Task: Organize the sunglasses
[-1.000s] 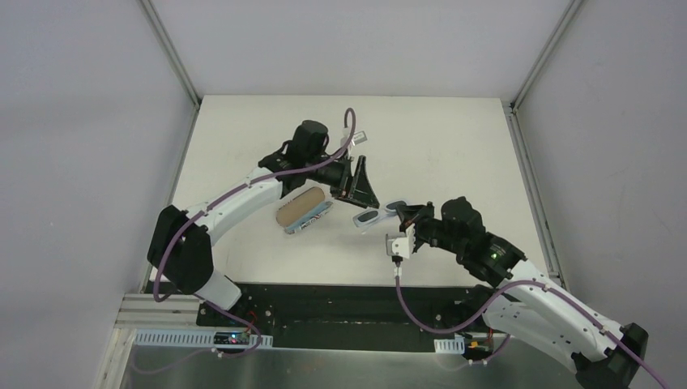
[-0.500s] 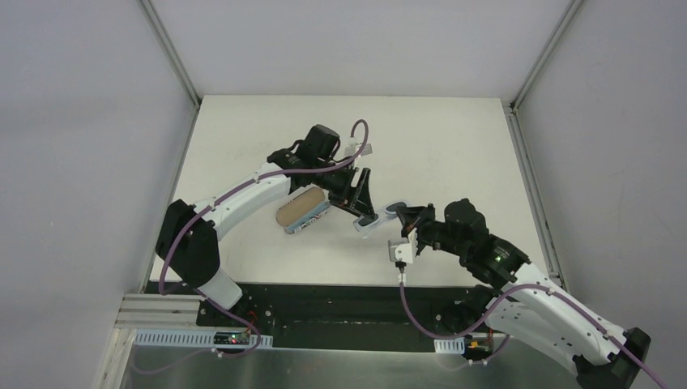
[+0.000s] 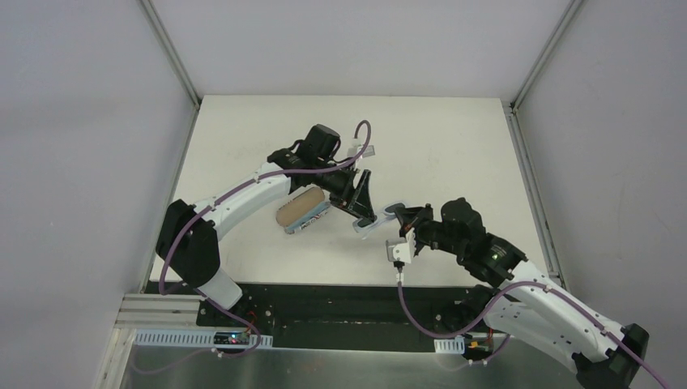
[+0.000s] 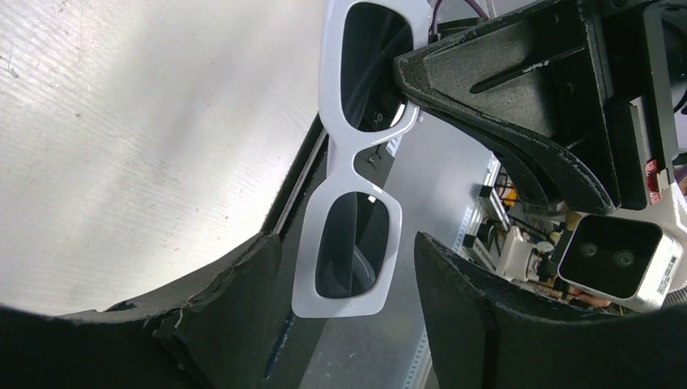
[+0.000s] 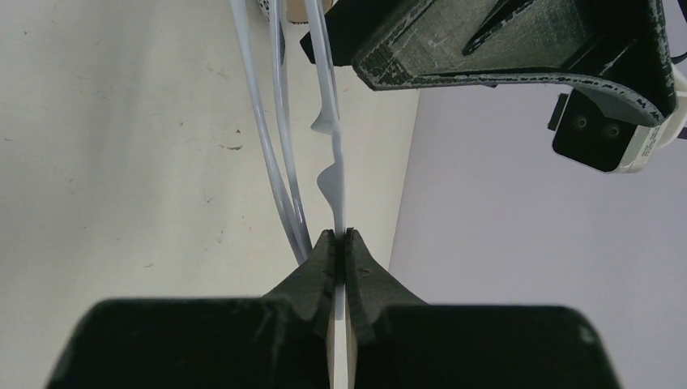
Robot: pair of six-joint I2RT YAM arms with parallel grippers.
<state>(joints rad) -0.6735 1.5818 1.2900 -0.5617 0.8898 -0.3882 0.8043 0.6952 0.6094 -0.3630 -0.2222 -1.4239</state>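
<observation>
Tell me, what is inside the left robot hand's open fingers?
One dark lens of the white sunglasses sits between the left gripper's open fingers, not pinched. The right gripper pinches the frame farther along. Whatever lies behind that lens is covered.

White table [image 3: 454, 154]; one oblong tan case [image 3: 301, 209] lies left of centre.

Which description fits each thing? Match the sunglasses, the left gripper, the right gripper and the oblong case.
Things:
1 sunglasses
2 left gripper
3 right gripper
4 oblong case

Descriptions:
A lying on the table
B shut on the thin white frame
C open, one finger either side of a lens
D held above the table

Pairs: 1-D, 2-C, 3-B, 4-A
</observation>
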